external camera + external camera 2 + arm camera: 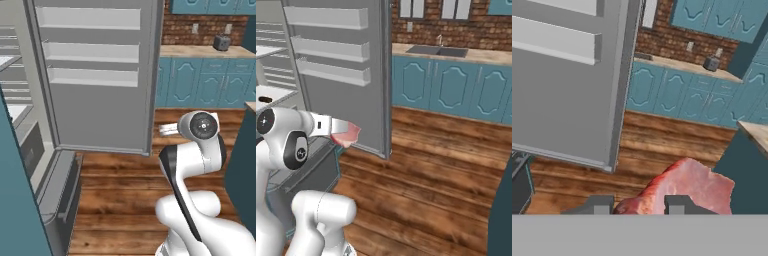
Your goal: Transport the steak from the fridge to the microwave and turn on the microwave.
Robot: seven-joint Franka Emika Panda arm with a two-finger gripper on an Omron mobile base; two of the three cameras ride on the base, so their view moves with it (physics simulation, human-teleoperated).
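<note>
At the far left of both base views stands the tall light-grey fridge with its white inner shelves, and its wide grey door swung open across the middle of the scene, three pale racks running across the door's inner face. The door's free edge stands just beside the arm's wrist in the right base view and takes up the left half of the hand view, so it is the nearest obstacle to the load. Right of the door lies a bare brown plank floor, and beyond it a row of teal cupboards under a light wooden counter, backed by a red brick wall. The small red-pink lumpy steak sits between the dark finger tips of the white arm's two-finger gripper, which is clamped on it, held in the air beside the lower part of the fridge door, well above the floor. The left base view shows a small silver toaster on the counter, also seen in the hand view; the right base view shows instead a dark sink set in the counter. In the left base view the arm's round joint hides the steak; the right base view shows the meat as a pink lump at the wrist's end. No writing or brand mark can be read anywhere.
</note>
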